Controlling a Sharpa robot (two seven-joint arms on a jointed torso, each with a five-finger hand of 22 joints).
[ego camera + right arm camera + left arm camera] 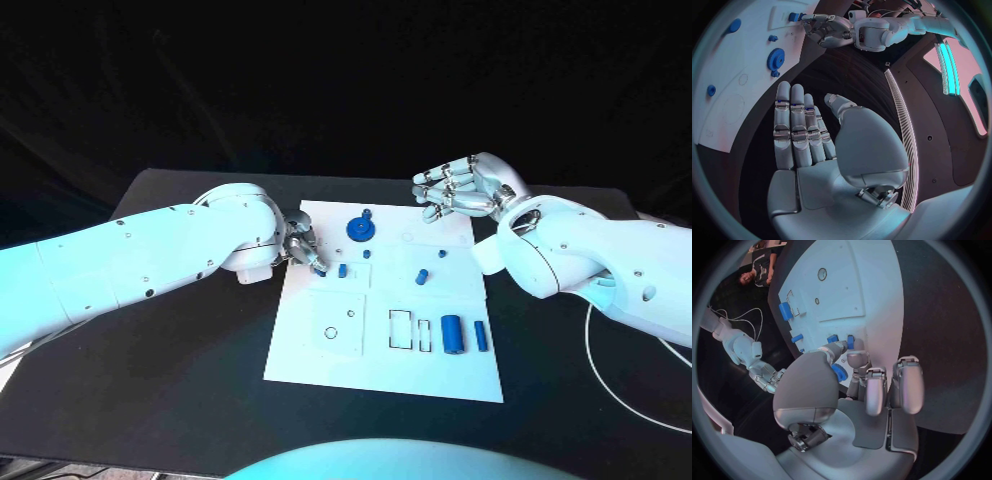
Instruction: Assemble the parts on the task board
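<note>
Several blue parts lay loose on the task board [310, 370], so by my judgement the assembly was only partly done.

The left hand [304, 248] hovered at the board's left edge near a small blue peg [343, 269]; its fingers [874, 390] were curled inward, and they pinched the peg. The right hand [464, 187] hung over the table [159, 350] just beyond the board's far right corner, fingers straight, side by side, and holding nothing. A blue gear [361, 230] appeared seated near the far edge. A blue cylinder [453, 334] and a thin blue bar [480, 336] lay beside two empty rectangular slots [401, 329], apparently awaiting placement.
</note>
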